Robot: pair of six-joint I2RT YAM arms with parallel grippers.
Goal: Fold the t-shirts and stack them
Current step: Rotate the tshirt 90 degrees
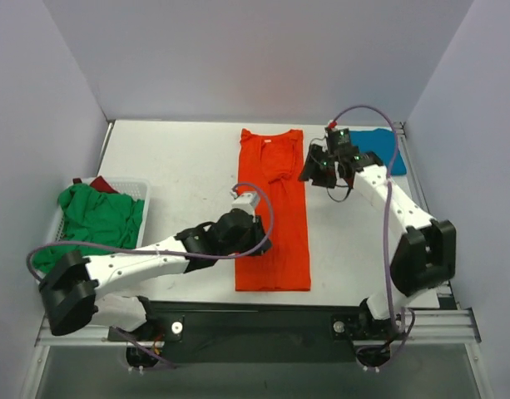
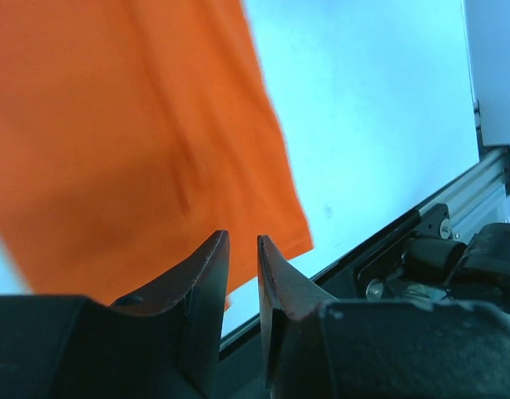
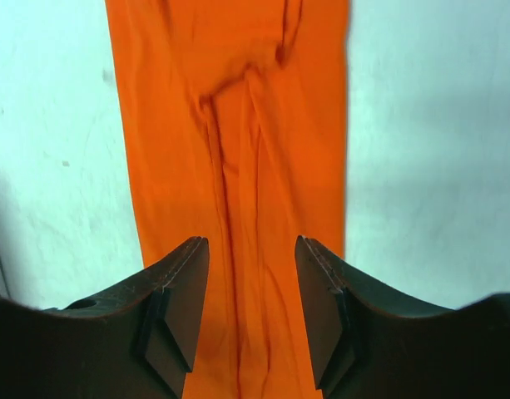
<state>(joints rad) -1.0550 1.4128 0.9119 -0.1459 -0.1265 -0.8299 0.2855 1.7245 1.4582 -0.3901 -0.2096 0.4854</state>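
Observation:
The bright orange-red t-shirt lies flat in the table's middle, folded into a long narrow strip with the collar at the far end. My left gripper hovers over its near left edge; in the left wrist view the jaws stand a narrow gap apart with nothing between them, over the shirt's near corner. My right gripper is at the shirt's far right edge, open and empty above the creased cloth. A teal blue t-shirt lies at the far right. Green and dark red shirts sit in the basket.
The white lattice basket stands at the left edge of the table. Grey walls close in the table at the back and both sides. A metal rail runs along the table's near edge, with the arm bases behind it.

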